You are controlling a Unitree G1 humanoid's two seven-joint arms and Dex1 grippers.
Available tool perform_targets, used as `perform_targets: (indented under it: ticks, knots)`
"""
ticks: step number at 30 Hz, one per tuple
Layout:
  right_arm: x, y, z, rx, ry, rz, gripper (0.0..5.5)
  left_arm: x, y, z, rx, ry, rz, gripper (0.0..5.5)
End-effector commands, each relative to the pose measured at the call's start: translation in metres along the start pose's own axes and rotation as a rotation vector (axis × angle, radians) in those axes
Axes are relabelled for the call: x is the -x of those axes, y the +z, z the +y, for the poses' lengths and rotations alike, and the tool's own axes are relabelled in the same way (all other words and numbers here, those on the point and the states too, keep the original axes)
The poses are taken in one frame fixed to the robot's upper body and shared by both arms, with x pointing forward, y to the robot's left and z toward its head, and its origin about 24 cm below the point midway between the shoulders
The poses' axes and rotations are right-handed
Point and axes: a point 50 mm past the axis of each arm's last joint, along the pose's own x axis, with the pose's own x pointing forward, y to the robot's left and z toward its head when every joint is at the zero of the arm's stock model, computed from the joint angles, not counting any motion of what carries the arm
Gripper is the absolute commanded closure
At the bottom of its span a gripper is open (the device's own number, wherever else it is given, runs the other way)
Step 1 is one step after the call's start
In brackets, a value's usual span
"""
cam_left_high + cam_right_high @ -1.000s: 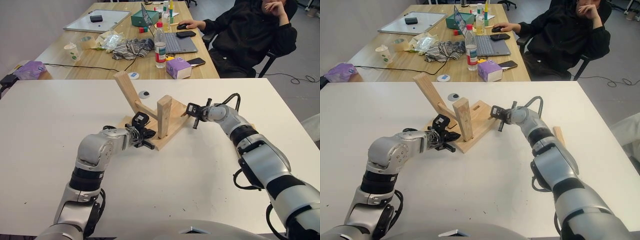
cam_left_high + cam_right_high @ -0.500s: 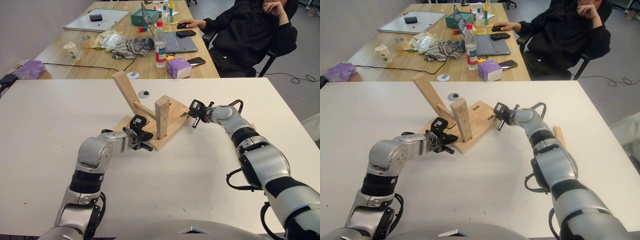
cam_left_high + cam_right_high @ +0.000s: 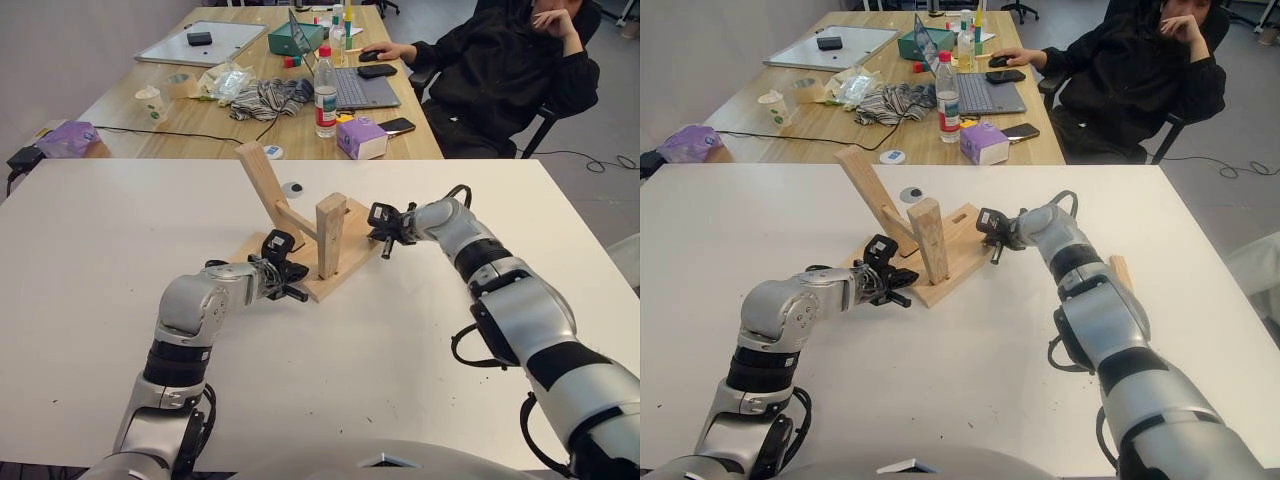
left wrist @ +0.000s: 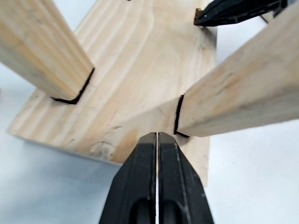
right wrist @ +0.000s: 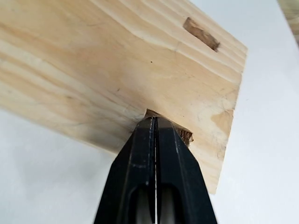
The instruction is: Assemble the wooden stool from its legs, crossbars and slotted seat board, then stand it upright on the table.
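Both pinched closed, empty: right tool point(image 5: 150, 122) is nosing seat board point(image 4: 140, 60) slot point(image 5: 184, 135) dead ahead; left tool point(image 4: 157, 136) is meeting the opposite edge.

The upright leg on the seat board point(image 3: 345, 262) blocks the straight path between my left gripper point(image 3: 298, 293) and right gripper point(image 3: 386, 250). Free passage lies over the table point(image 3: 380, 380) on the board's near side.
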Motion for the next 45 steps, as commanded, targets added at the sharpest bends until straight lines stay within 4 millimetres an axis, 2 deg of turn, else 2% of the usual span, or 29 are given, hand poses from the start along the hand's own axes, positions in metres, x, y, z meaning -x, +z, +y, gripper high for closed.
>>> perform_targets:
  ticks: [1, 5, 8, 12, 15, 18, 21, 23, 26, 29, 31, 33, 34, 35, 38, 39, 42, 45]
  knots:
    - [0.007, -0.062, 0.028, -0.089, 0.287, 0.241, 5.50, 0.002, -0.006, 0.011, 0.002, 0.061, 0.023, 5.47]
    - [0.013, -0.045, 0.038, -0.070, 0.494, 0.082, 5.50, -0.014, -0.016, 0.011, 0.009, 0.034, 0.067, 5.47]
    - [0.014, -0.027, 0.052, -0.035, 0.553, -0.012, 5.50, -0.021, -0.009, 0.020, 0.003, 0.054, 0.047, 5.47]
    - [0.021, -0.011, 0.087, -0.015, 0.639, -0.090, 5.50, -0.049, 0.020, 0.021, -0.016, 0.024, -0.001, 5.47]
    - [0.025, 0.016, 0.110, 0.017, 0.667, -0.178, 5.50, -0.072, 0.049, 0.022, -0.014, 0.033, -0.058, 5.47]
    - [0.029, 0.039, 0.119, 0.033, 0.625, -0.258, 5.50, -0.074, 0.067, 0.042, 0.007, 0.147, -0.144, 5.47]
    - [0.047, 0.049, 0.096, -0.014, 0.452, -0.354, 5.50, -0.046, 0.071, 0.080, 0.037, 0.293, -0.247, 5.47]
    - [0.076, 0.059, 0.069, -0.046, 0.288, -0.458, 5.50, -0.023, 0.058, 0.092, 0.067, 0.304, -0.266, 5.47]
    - [0.137, 0.068, 0.034, -0.073, 0.053, -0.614, 5.50, 0.011, 0.028, 0.078, 0.048, 0.225, -0.222, 5.47]
    - [0.197, 0.064, 0.020, -0.158, -0.029, -0.813, 5.50, 0.030, 0.011, 0.066, 0.050, 0.177, -0.202, 5.47]
    - [0.235, 0.052, -0.002, -0.268, -0.162, -0.953, 5.50, 0.037, 0.005, 0.067, 0.077, 0.182, -0.188, 5.47]
    - [0.251, 0.034, -0.021, -0.352, -0.357, -0.918, 5.50, 0.039, 0.000, 0.064, 0.087, 0.172, -0.162, 5.47]
    - [0.251, 0.021, -0.025, -0.364, -0.431, -0.832, 5.50, 0.039, -0.002, 0.061, 0.089, 0.156, -0.147, 5.47]
    - [0.243, 0.005, -0.015, -0.319, -0.417, -0.701, 5.50, 0.038, -0.005, 0.057, 0.088, 0.144, -0.133, 5.47]
    - [0.208, -0.027, 0.035, -0.221, -0.137, -0.397, 5.50, 0.036, -0.007, 0.050, 0.090, 0.118, -0.121, 5.47]
    - [0.197, -0.035, 0.042, -0.208, -0.105, -0.313, 5.50, 0.035, -0.007, 0.048, 0.088, 0.110, -0.119, 5.47]
    - [0.163, -0.052, 0.057, -0.171, -0.064, -0.153, 5.50, 0.029, -0.006, 0.041, 0.084, 0.074, -0.104, 5.47]
    - [0.115, -0.050, 0.067, -0.161, -0.095, -0.151, 5.50, 0.013, -0.016, 0.022, 0.067, -0.029, -0.030, 5.47]
